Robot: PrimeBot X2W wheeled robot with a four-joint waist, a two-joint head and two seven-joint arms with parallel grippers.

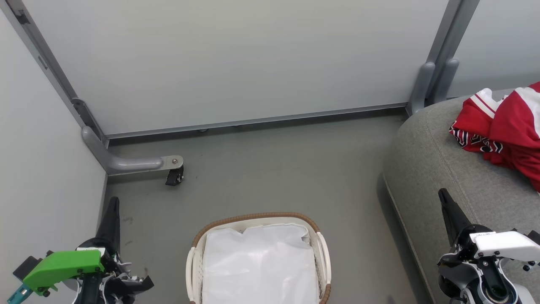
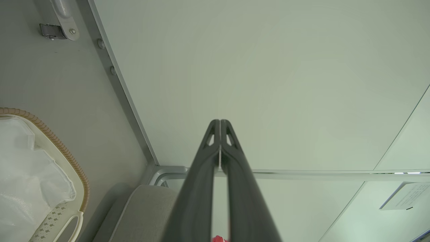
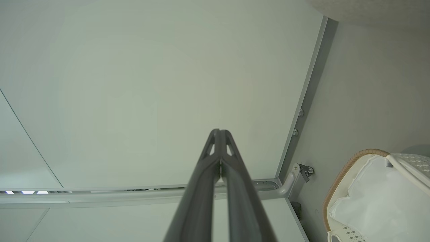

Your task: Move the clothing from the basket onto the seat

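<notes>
The red-and-white clothing (image 1: 504, 126) lies bunched on the grey seat (image 1: 438, 169) at the right edge of the head view, striped trim and lettering showing. The white slatted basket (image 1: 322, 253) with its brown rim stands on the floor at bottom centre, holding just its white liner (image 1: 259, 264). My left gripper (image 1: 113, 202) is at lower left beside the basket, shut and empty, as the left wrist view shows (image 2: 220, 121). My right gripper (image 1: 443, 194) hangs over the seat's front part, shut and empty, tips meeting in the right wrist view (image 3: 219, 131).
Pale partition panels stand behind and to the left, on grey metal feet with a caster (image 1: 174, 175). Another pair of partition feet (image 1: 434, 84) rises behind the seat's corner. Grey floor (image 1: 274, 169) lies between the basket, the partitions and the seat.
</notes>
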